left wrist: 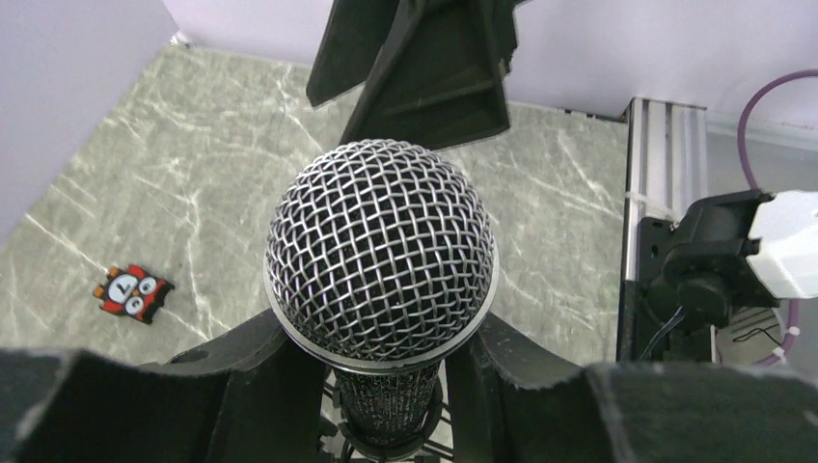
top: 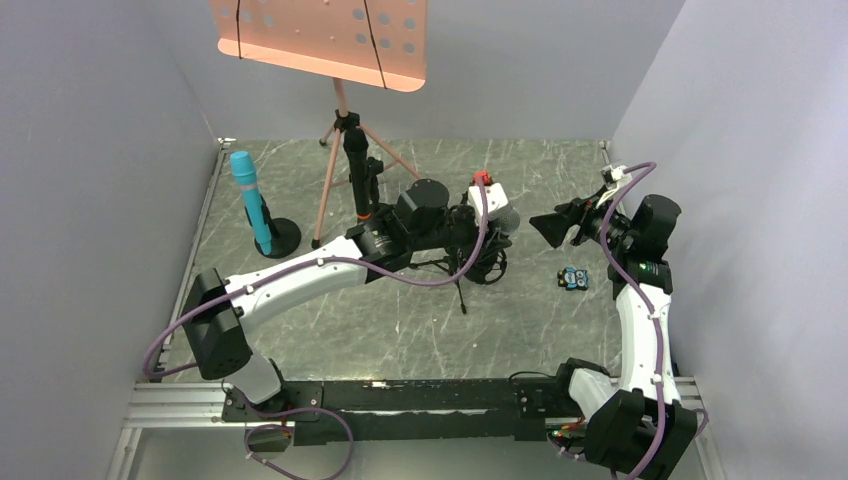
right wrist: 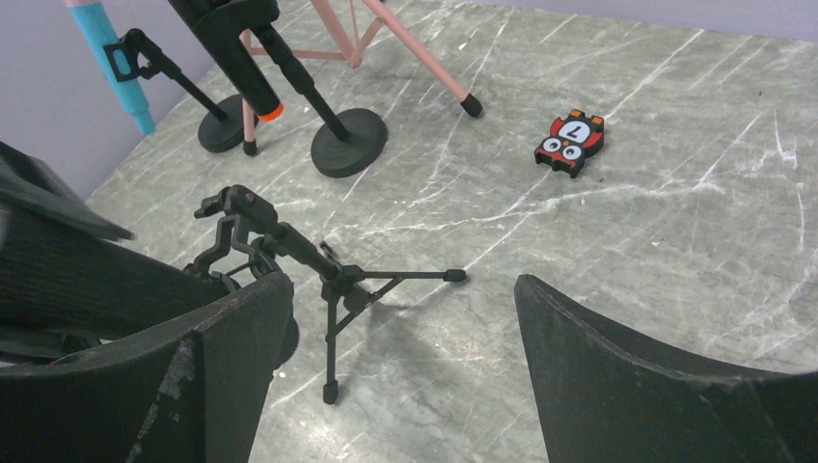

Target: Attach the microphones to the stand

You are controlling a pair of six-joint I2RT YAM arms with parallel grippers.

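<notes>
My left gripper (left wrist: 386, 391) is shut on the black microphone with the silver mesh head (left wrist: 381, 251), holding its body upright at mid-table. A black ring of a holder shows just under the body. The small tripod stand (right wrist: 333, 280) with its clip (right wrist: 231, 207) stands right beside that hand. My right gripper (right wrist: 405, 318) hangs open over the floor, facing the left gripper (top: 478, 235) from the right, nothing between its fingers. The cyan microphone (top: 250, 200) and the black one with an orange ring (right wrist: 241, 58) sit upright in round-based stands (right wrist: 347, 140) at the back left.
A pink music stand (top: 340, 130) on tripod legs rises behind the microphones. A small blue toy block (right wrist: 571, 140) lies on the marble floor below the right gripper (top: 555, 228). Grey walls close in the left, back and right sides.
</notes>
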